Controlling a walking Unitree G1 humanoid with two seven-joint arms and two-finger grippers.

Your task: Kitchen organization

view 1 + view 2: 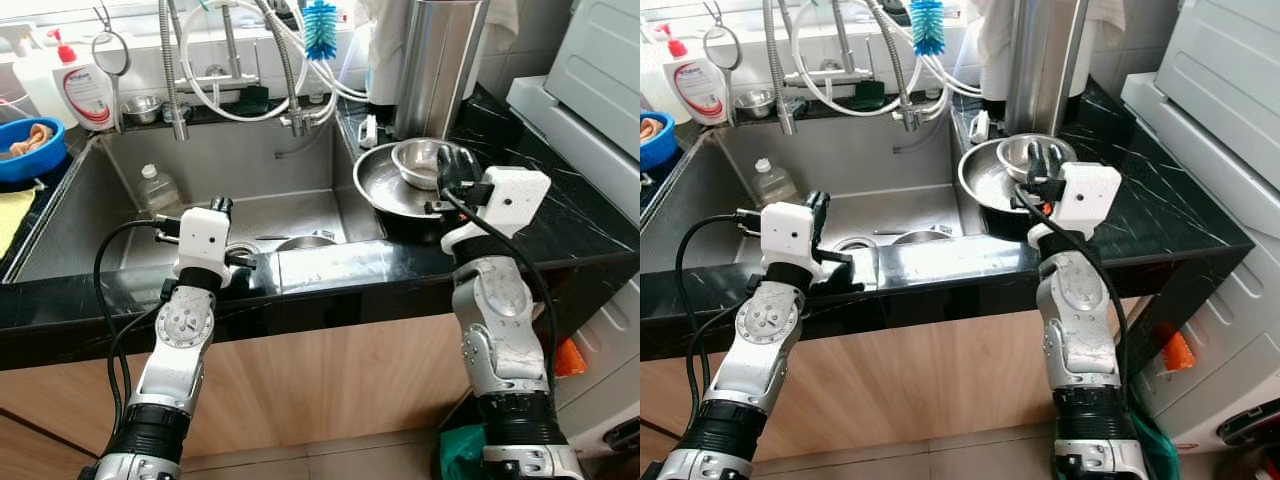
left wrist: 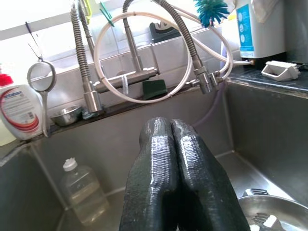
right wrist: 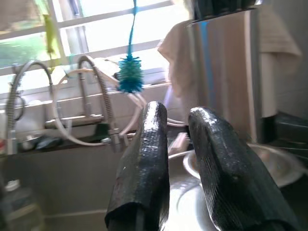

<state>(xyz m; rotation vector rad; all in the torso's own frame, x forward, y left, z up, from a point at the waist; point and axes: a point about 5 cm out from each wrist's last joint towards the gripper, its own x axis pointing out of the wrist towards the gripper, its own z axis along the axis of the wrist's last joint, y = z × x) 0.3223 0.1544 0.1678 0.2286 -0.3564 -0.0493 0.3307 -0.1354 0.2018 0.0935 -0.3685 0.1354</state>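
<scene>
**Two steel bowls ahead of the right end effector**

Left eye view: the right end effector (image 1: pixel 452 172) hovers over the black surface (image 1: pixel 560 215) beside the sink (image 1: pixel 70 215), its fingers reaching the near rim of the large steel bowl (image 1: pixel 377 180). A small steel bowl (image 1: pixel 418 160) sits nested inside the large one, just beyond the fingertips. That makes two bowls in the stack; a third, tiny bowl (image 1: pixel 143 107) stands far off on the ledge behind the taps. The left end effector (image 1: pixel 222 206) hangs over the sink's front edge.

Right eye view: the same stack lies directly ahead of the right end effector, touching or nearly touching it; which cannot be told.

Left wrist view: the left end effector's fingers (image 2: pixel 154 168) are clenched together on nothing. Ahead and below lies one plastic bottle (image 2: pixel 82 192) in the basin.

Right wrist view: the right end effector's fingers (image 3: pixel 144 168) stand slightly parted, released, with the bowls just past them.

The bowls are probably light, stiff and slippery, apt to slide or clatter; a pinch across the thin rim looks the surest hold, taking the small one first.
</scene>
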